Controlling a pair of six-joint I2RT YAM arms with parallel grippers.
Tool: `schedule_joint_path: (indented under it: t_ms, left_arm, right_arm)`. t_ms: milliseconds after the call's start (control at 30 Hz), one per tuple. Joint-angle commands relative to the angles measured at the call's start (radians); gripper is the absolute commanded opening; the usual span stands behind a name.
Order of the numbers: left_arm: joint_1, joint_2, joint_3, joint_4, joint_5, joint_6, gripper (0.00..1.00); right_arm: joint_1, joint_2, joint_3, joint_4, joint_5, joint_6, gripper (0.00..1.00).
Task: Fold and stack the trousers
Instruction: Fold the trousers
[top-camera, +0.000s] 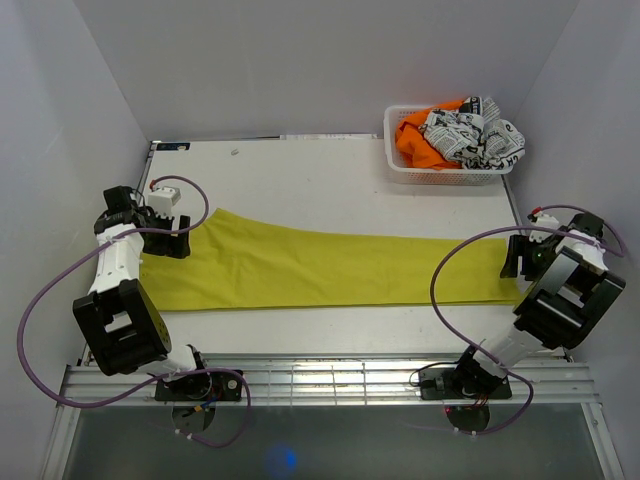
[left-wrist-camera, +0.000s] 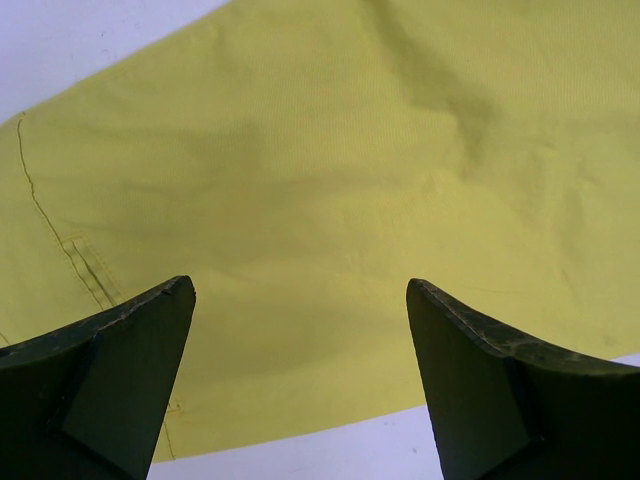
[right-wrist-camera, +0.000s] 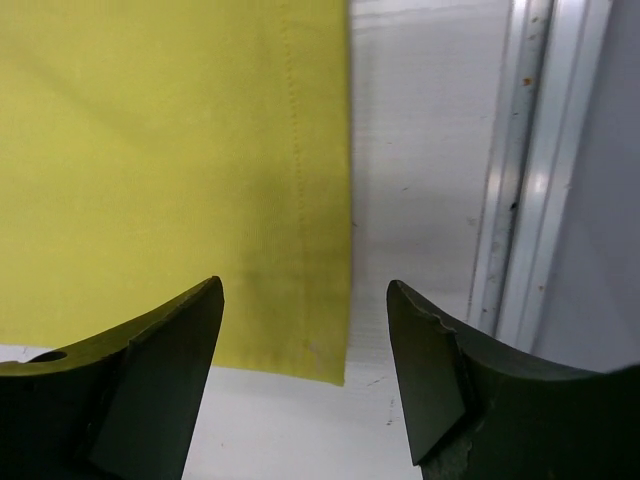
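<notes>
The left gripper (left-wrist-camera: 298, 300) hangs with its jaws apart and empty over the wider waist end of the trousers (top-camera: 320, 265), near the left edge of the table (top-camera: 300, 190). The right gripper (right-wrist-camera: 303, 300), likewise spread, straddles the stitched hem near the right edge. The trousers lie flat lengthwise, probably so that both ends can be pinched for a fold.

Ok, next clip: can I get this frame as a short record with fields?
trousers: flat on the table, one long strip running left to right, not yet folded across
left fingers: open, over the wider end
right fingers: open, hem edge between them
basket: far right corner, holds orange garment and printed cloth
</notes>
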Motion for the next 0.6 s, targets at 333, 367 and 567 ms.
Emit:
schedule_joint_path:
  t_ms: [333,367,567]
  left_arm:
    - [-0.005,-0.024,0.018,0.016,0.02,-0.015,0.98]
    - [-0.006,-0.026,0.017,0.019,0.018,-0.015,0.98]
    - [-0.006,-0.019,0.009,0.03,0.02,-0.022,0.98]
  right_arm:
    - [-0.007,0.134,-0.031,-0.012,-0.06,-0.021,0.68]
    - [-0.004,0.142,-0.038,-0.018,-0.068,-0.019,0.68]
    - [0.043,0.148,-0.104,-0.002,-0.093,-0.009,0.61]
